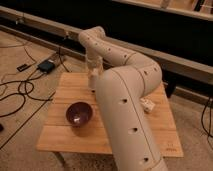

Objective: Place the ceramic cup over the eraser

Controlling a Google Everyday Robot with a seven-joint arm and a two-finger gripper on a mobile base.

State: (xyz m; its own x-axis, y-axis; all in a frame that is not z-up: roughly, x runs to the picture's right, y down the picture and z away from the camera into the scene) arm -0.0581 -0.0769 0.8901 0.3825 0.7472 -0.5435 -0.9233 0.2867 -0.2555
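Observation:
My gripper (93, 84) points down over the back middle of the wooden table (65, 137), just behind and to the right of the dark purple bowl (79, 114). A pale shape at the gripper (92, 74) may be the ceramic cup, but I cannot tell it apart from the wrist. The black eraser is not in view; my thick white arm (125, 120) covers the middle of the table.
A small white block (147, 105) lies on the table to the right of my arm. A black box (46, 66) and cables (15, 95) lie on the floor to the left. A dark wall with a rail runs behind the table.

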